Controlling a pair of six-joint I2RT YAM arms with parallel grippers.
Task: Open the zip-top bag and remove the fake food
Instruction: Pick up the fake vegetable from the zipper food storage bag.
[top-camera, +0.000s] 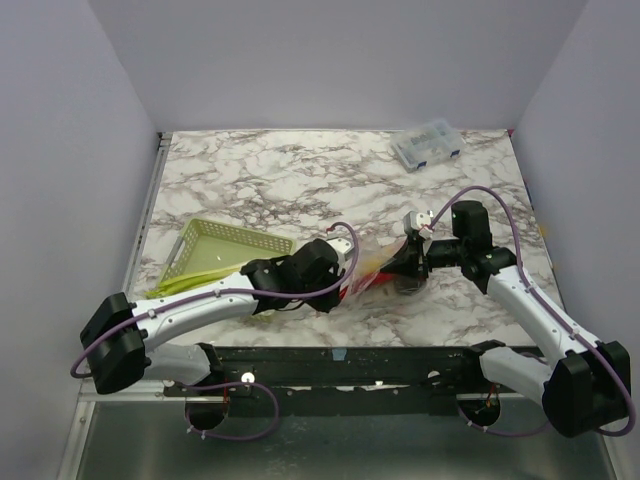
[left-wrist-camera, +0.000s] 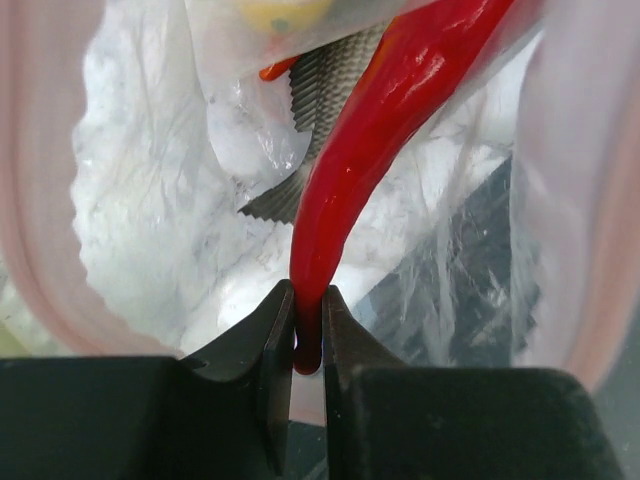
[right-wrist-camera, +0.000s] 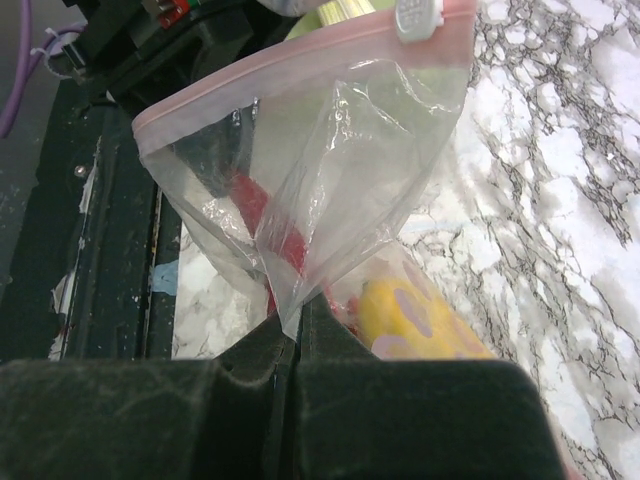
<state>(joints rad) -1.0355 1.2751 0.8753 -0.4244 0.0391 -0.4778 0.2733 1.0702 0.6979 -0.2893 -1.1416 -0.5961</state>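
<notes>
The clear zip-top bag (top-camera: 378, 268) lies at the table's front centre between both arms, its pink zip strip (right-wrist-camera: 300, 55) open. My left gripper (left-wrist-camera: 307, 335) reaches into the bag's mouth and is shut on the thin tip of the red chili (left-wrist-camera: 385, 130). A yellow piece (left-wrist-camera: 275, 12) lies deeper in the bag. My right gripper (right-wrist-camera: 297, 330) is shut on a fold of the bag's plastic (right-wrist-camera: 330, 190). The yellow piece (right-wrist-camera: 415, 318) and the chili (right-wrist-camera: 262, 215) show through the plastic there. A grey scaled toy fish and a small orange piece also show inside the bag.
A pale green mesh basket (top-camera: 218, 250) sits at the left, beside my left arm. A small clear compartment box (top-camera: 427, 145) stands at the back right. The black frame rail (top-camera: 350, 362) runs along the table's near edge.
</notes>
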